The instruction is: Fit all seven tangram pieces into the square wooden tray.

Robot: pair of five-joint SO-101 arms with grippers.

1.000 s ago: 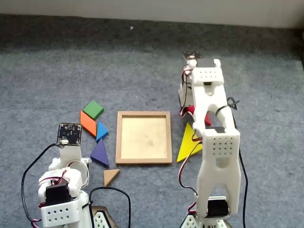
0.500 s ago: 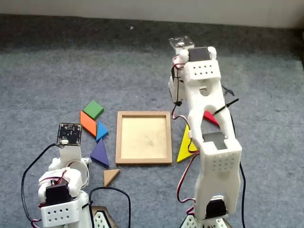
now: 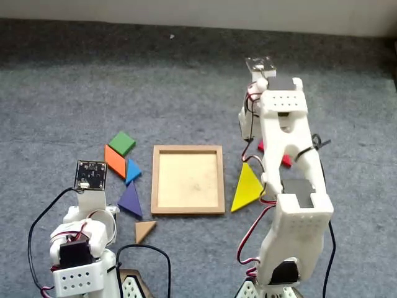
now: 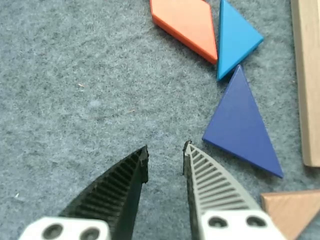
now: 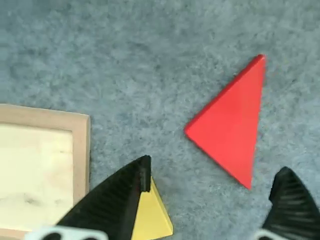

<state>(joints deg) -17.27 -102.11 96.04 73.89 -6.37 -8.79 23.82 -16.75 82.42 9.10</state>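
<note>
The square wooden tray (image 3: 188, 151) lies mid-table, its inside bare wood. Left of it lie a green square (image 3: 122, 142), an orange parallelogram (image 3: 115, 160), a light blue triangle (image 3: 132, 170), a dark blue triangle (image 3: 130, 200) and a tan triangle (image 3: 145, 230). A yellow triangle (image 3: 247, 186) lies right of the tray. Beyond it, the right arm partly hides a red triangle (image 3: 285, 160). My right gripper (image 5: 214, 177) hangs open above the red triangle (image 5: 232, 125), gripping nothing. My left gripper (image 4: 166, 154) is open over carpet, beside the dark blue triangle (image 4: 242, 127).
Grey carpet covers the whole table. The right arm (image 3: 291, 186) stretches along the tray's right side over the yellow and red pieces. The left arm's base (image 3: 80, 261) sits at the near left corner. Bare carpet lies beyond the tray.
The right arm swung left half a second ago, then back right, and now stands over the red triangle. The red triangle has shifted a little to the right; the other pieces and the left arm have not moved.
</note>
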